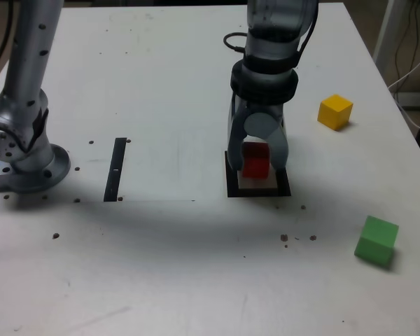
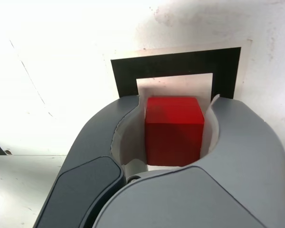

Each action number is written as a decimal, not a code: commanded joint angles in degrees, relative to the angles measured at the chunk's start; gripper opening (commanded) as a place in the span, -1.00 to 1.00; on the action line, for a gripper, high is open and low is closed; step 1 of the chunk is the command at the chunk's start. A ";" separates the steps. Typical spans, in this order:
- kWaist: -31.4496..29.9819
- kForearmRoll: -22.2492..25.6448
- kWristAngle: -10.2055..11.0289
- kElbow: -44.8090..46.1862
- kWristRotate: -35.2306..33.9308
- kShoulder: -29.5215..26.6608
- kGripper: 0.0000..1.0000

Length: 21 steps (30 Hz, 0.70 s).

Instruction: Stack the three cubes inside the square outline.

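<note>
The red cube [image 1: 255, 159] [image 2: 173, 130] sits between the jaws of my gripper [image 1: 257, 171] [image 2: 175, 102], over the white centre of the square outline [image 1: 232, 190] [image 2: 180, 64]. In the wrist view a thin gap shows on each side of the cube, so the jaws stand slightly open around it rather than pressing on it. The yellow cube [image 1: 334, 112] lies on the table to the exterior view's right of the gripper, further back. The green cube [image 1: 376, 240] lies at the front on the exterior view's right.
A thin black strip [image 1: 116, 169] is stuck to the table on the exterior view's left of the outline. The arm's base [image 1: 24, 164] stands at the far left. The table's right edge [image 1: 406, 126] runs close behind the yellow cube. Small dark specks dot the surface.
</note>
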 commanded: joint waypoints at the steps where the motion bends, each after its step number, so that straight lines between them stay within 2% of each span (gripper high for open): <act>1: 0.28 -0.17 -0.07 0.10 0.31 0.59 0.89; 3: 0.37 -0.20 -0.17 0.11 0.46 0.81 0.98; 11: 0.39 0.18 0.15 0.21 0.78 0.24 0.99; 21: 1.51 3.68 4.35 -0.05 1.47 -2.76 0.99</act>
